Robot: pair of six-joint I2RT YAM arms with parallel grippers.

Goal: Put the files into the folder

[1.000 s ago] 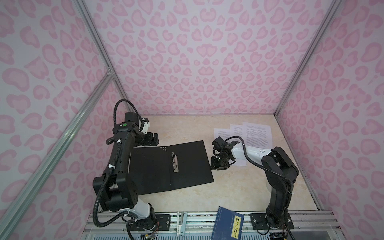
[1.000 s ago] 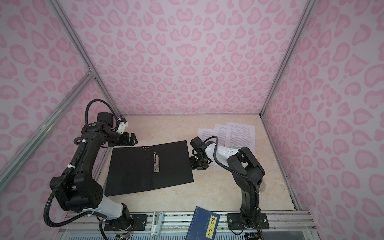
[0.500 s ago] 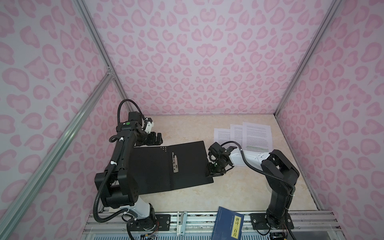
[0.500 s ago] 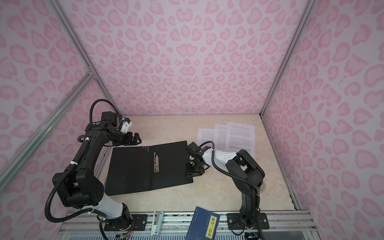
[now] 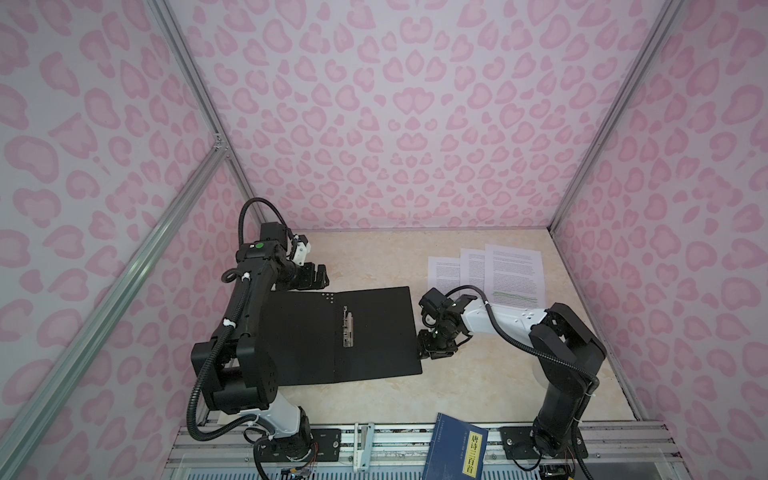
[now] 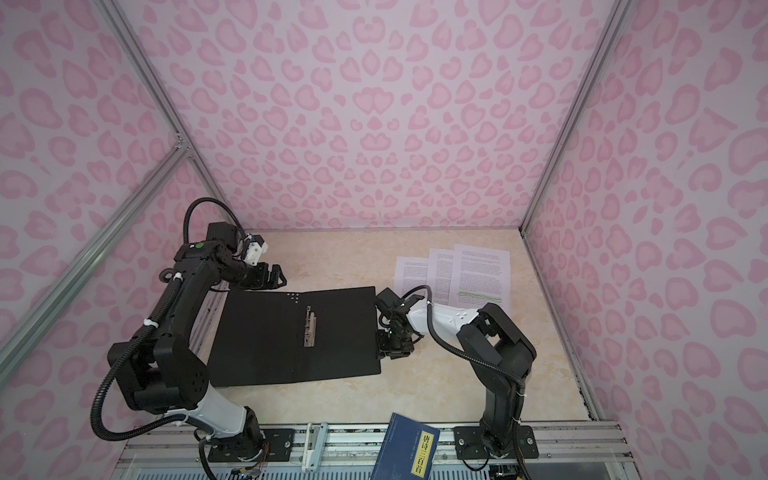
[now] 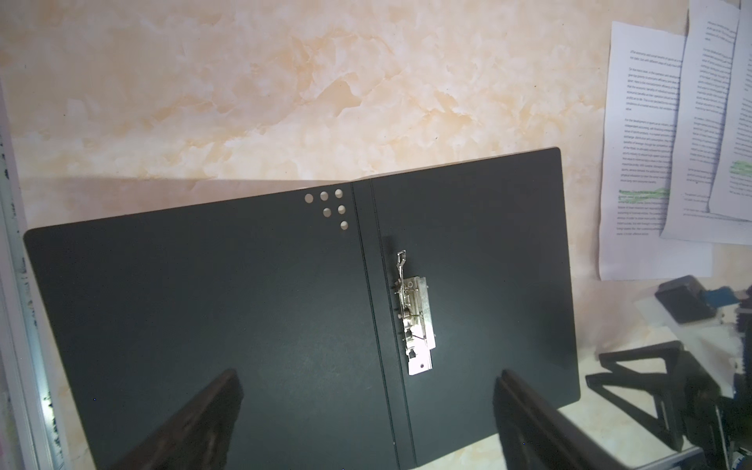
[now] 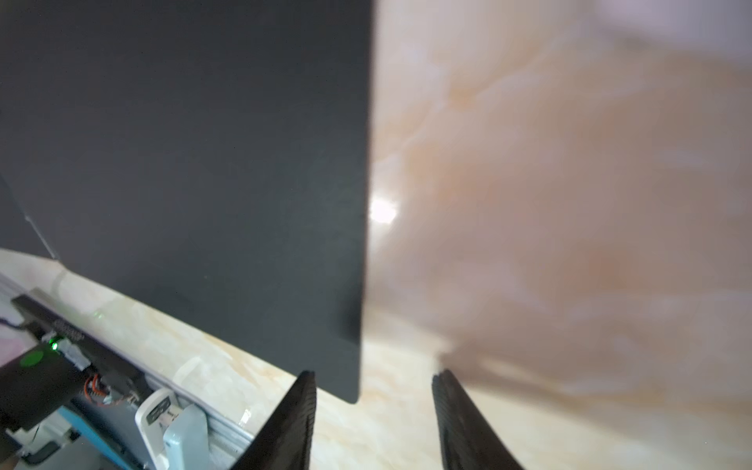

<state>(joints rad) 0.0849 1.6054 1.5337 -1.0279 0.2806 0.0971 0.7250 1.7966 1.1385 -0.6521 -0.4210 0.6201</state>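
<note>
Folder open on worktop. Left gripper wide open above its far edge; right gripper half open, empty, at its right edge.

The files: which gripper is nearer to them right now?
Right. The right gripper sits at the open folder's edge nearest the files; the left gripper hovers over the folder's back edge, on its far half.
</note>
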